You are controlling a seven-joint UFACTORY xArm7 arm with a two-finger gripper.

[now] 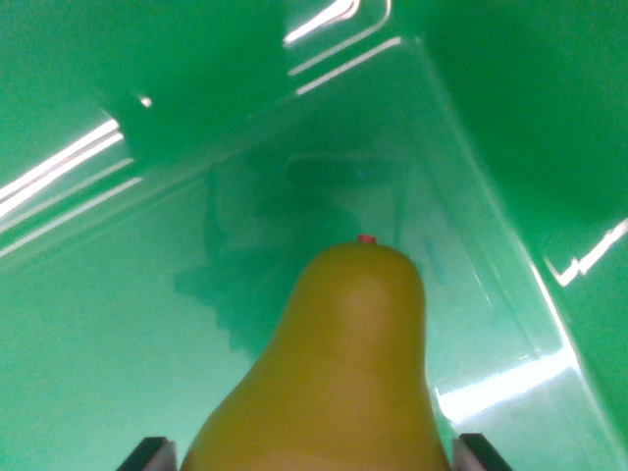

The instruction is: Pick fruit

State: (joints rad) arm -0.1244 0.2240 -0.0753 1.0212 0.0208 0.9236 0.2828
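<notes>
A yellow-brown pear (339,373) fills the lower middle of the wrist view, its narrow end with a small red tip pointing away from the camera. My gripper (314,456) holds it: dark fingertips (147,454) show at the bottom edge on either side, pressed against the pear's wide body. The pear hangs inside a glossy green bin (147,245), above its floor. The pear's lower part is cut off by the frame.
The green bin's walls rise on the wrist view's left, far side and right (549,128), with bright light reflections on them. A dark reflection of the arm shows on the bin floor (294,216). No other fruit is visible.
</notes>
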